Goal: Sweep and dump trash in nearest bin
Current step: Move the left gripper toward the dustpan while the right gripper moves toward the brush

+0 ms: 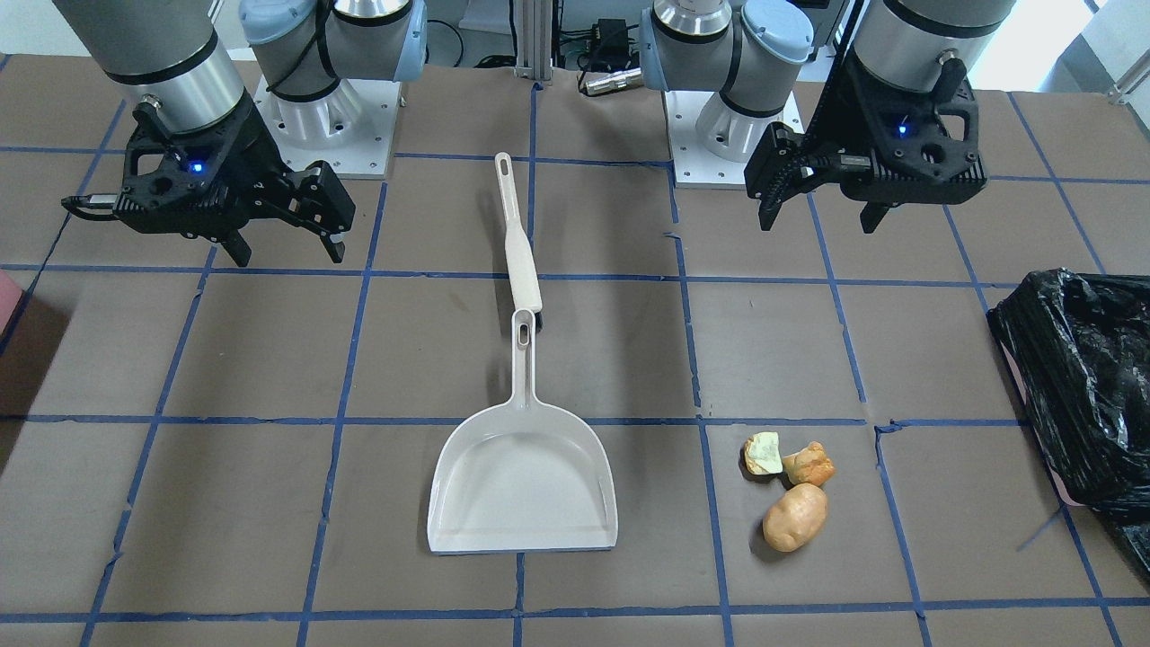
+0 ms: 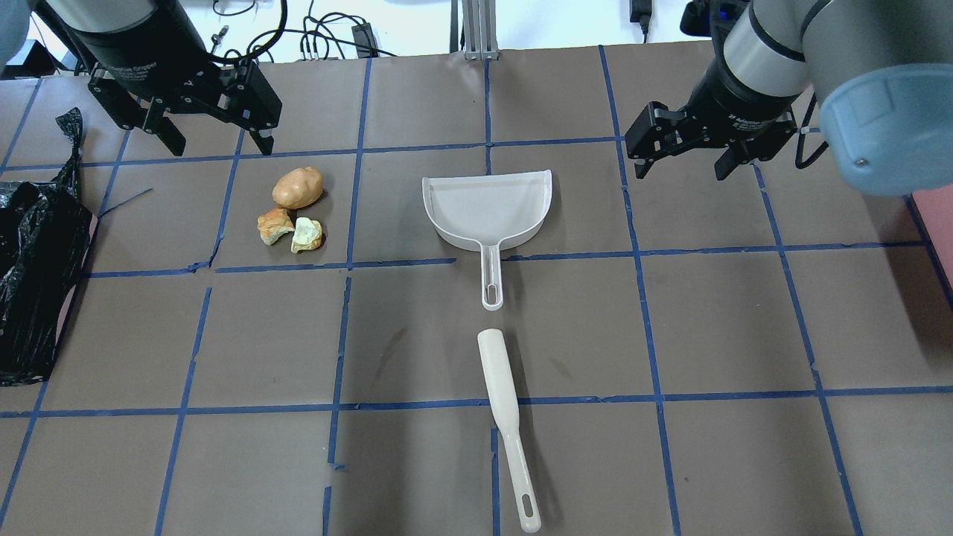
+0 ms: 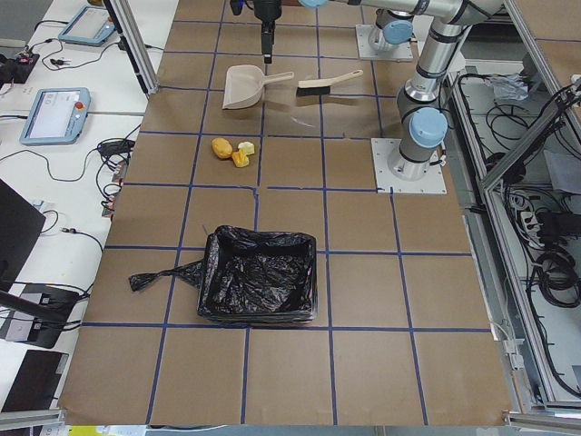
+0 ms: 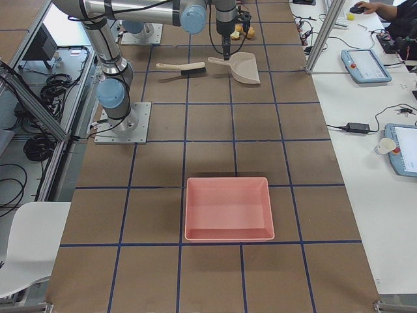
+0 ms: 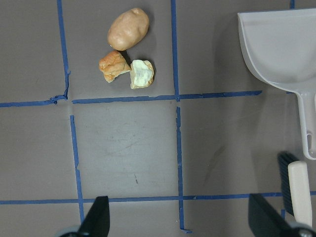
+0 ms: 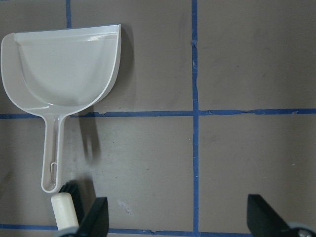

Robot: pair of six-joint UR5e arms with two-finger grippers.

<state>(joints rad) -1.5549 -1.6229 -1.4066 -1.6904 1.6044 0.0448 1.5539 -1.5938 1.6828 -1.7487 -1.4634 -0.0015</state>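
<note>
A brown counter (image 2: 707, 327) gridded with blue tape lines (image 2: 634, 253) fills the space. In the exterior right view, a white desk (image 4: 352, 176) runs along 3 o'clock, carrying teach pendants (image 4: 365, 65). A white chair (image 4: 29, 251) sits at 8 o'clock.

Centre of table (image 2: 670, 327): dustpan (image 2: 488, 205), mouth away from robot, handle toward it. In line behind the handle, nearer the robot: brush (image 2: 506, 420). Left of dustpan: trash, with potato lump (image 2: 298, 187) farthest out and two chunks (image 2: 275, 225) side by side just behind. Far left end: bin (image 2: 41, 246). Far right end: tray (image 4: 228, 208).
</note>
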